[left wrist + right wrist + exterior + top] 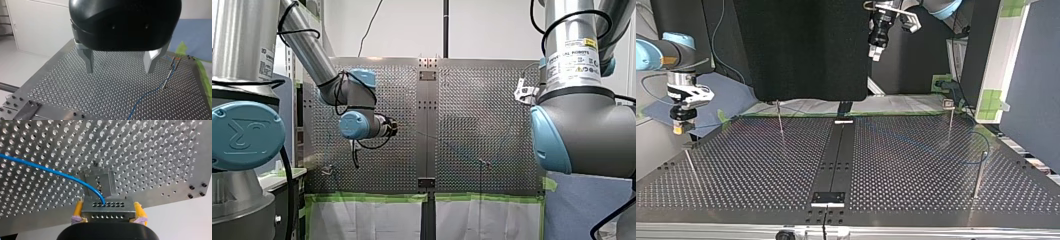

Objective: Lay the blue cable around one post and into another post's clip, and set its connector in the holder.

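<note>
Right gripper [109,213]: yellow pads clamped on the perforated metal connector [107,206]. The blue cable [50,171] leaves its face and curves off across the perforated table [162,150]. The holder bracket [100,181] is just ahead. I'd keep the connector square to the bracket, ease in slowly and avoid kinking the cable at its exit.

Left gripper [119,63]: metal fingers wide apart, empty, above the table. The cable runs through the clip at the top of the post beside it, so it may snag there.

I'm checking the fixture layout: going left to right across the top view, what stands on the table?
Left-edge post → second post → black centre rail → clip-topped post → far-right post.
</note>
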You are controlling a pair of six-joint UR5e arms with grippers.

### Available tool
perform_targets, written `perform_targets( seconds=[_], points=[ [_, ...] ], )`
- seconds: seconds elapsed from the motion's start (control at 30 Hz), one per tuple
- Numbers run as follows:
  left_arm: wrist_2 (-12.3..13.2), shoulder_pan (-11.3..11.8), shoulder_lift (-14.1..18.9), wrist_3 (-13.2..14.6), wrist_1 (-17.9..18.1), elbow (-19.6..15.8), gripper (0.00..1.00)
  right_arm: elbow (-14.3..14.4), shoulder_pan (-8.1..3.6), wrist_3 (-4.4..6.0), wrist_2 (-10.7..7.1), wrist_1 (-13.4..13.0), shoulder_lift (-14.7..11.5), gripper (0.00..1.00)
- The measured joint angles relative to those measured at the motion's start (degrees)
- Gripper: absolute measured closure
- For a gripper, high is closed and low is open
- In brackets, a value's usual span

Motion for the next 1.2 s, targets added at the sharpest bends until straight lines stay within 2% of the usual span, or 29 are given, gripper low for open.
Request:
perform_targets(
  seconds=[0.27,0.43,0.73,0.93,1.2],
  points=[
    [-0.1,0.4,0.0,0.2,-0.7,0.0,0.00,-1.5,-0.61,-0.70,-0.94,-0.5,2.4,1.00],
    [-0.2,0.6,0.0,0.2,-1.3,0.0,0.00,-2.9,-0.72,-0.83,-1.16,-0.3,2.9,1.00],
    [-0.7,1.2,0.0,0.0,-1.5,0.0,0.00,-4.9,-1.23,-2.35,-1.81,1.4,3.1,1.00],
    [-0.7,1.7,0.0,-0.1,-1.7,0.0,0.00,-4.9,-1.94,-2.58,-3.12,1.3,3.3,1.00],
    [-0.6,1.9,0.0,-0.1,-1.8,0.0,0.00,-5.5,-2.34,-2.66,-6.14,1.3,3.9,1.00]
  ],
)
